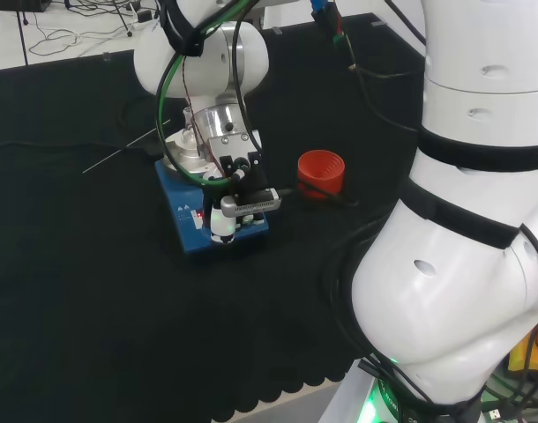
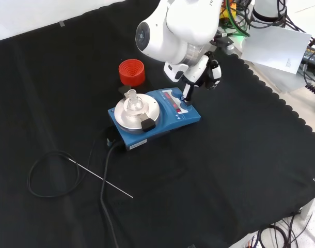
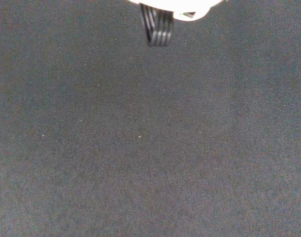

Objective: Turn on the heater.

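Black cloth (image 3: 150, 148) underlies the blue heater (image 2: 168, 116), touched by one extended finger (image 2: 187, 93).

My bench's black cloth (image 2: 240, 170) is carrying the blue heater (image 2: 170, 116), a red ribbed stand (image 2: 132, 72), a thin probe (image 2: 103, 179) and its looping cable (image 2: 44, 175).

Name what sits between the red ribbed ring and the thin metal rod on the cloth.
In the front view, the blue heater sits between the red ribbed ring and the thin metal rod.
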